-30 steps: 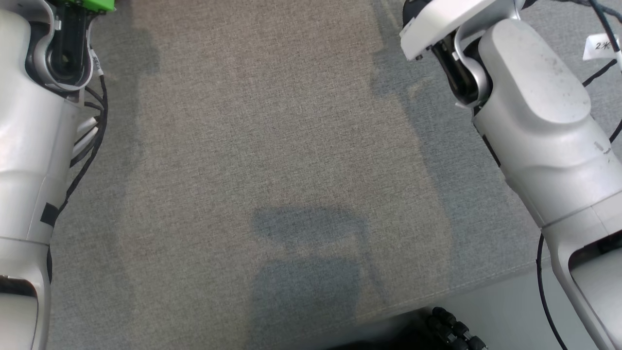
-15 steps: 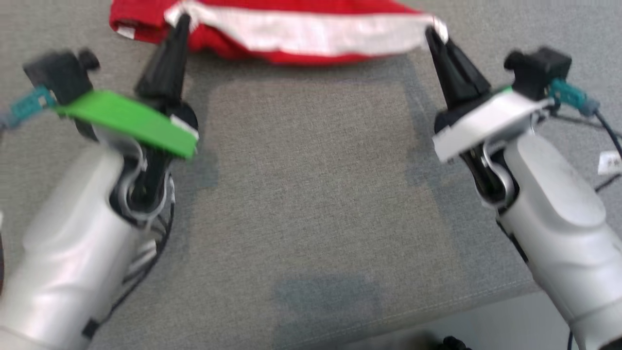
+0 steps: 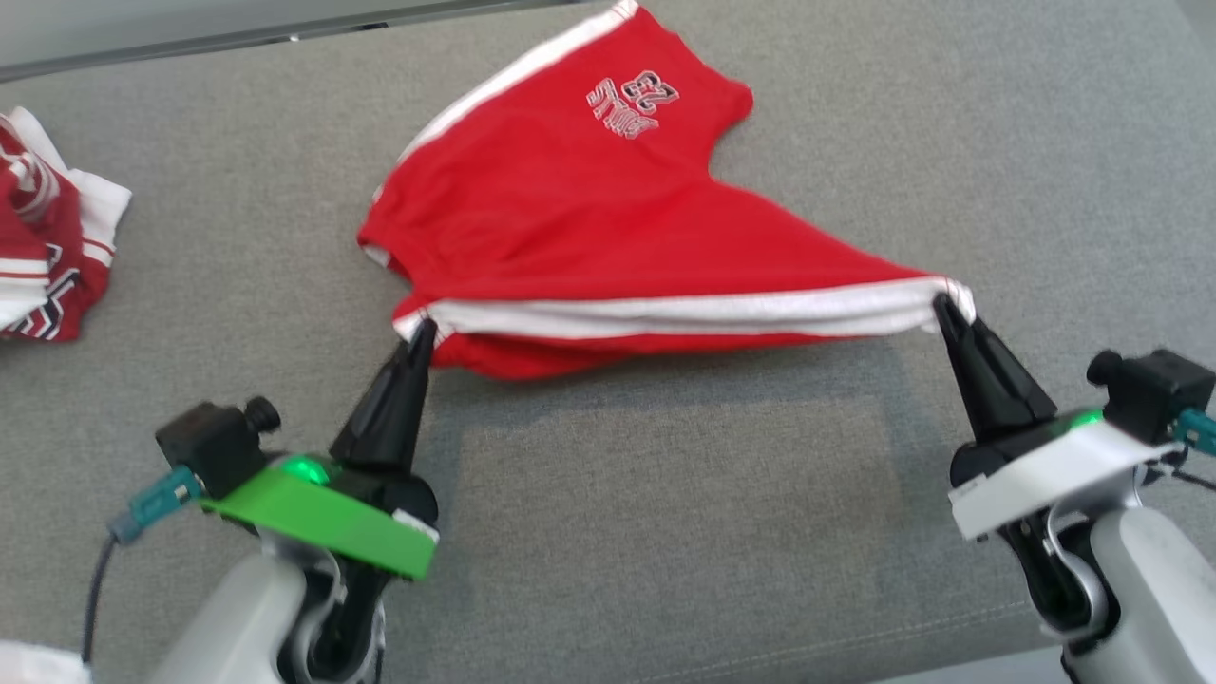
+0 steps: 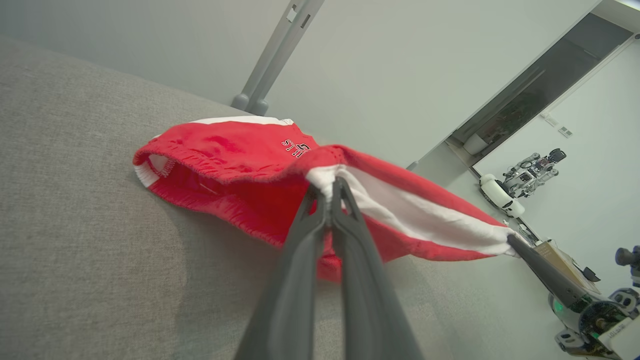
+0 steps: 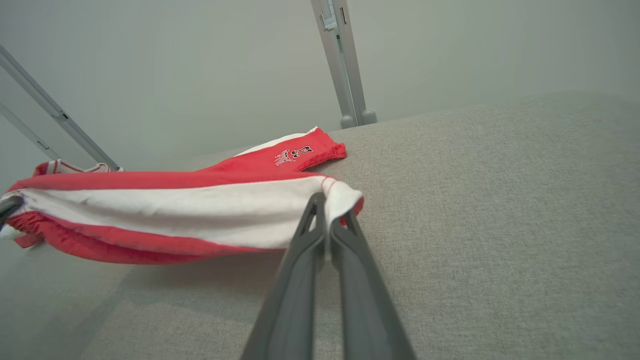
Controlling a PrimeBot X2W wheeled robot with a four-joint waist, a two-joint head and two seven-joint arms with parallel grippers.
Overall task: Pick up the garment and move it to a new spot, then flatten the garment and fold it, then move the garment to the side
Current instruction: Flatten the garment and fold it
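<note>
the red shorts [image 3: 589,209] sit mid-cushion, far leg with the printed number lying flat, near edge lifted off the grey cushion [image 3: 665,532]. the white side stripe [image 3: 684,313] is pulled into a taut line between the two tools. left gripper [image 3: 421,331] is pinched tight on the waistband end of that stripe, right gripper [image 3: 940,304] pinched tight on the hem end, both jaws closed on cloth with no gap. this looks like the spread-and-flatten step.

to do it well, i'd say hold that tension even. if one side pulls harder, the shorts skew. draw both ends toward the near side together so the far leg trails out smooth. then lower the stripe level onto the cushion before letting go.

watch the fold of red sagging under the stripe by the left gripper. it looks likely to bunch if set down straight, so a little more sideways stretch may help.

far left, another red-and-white garment [image 3: 47,237] lies crumpled, well apart, no trouble.
</note>
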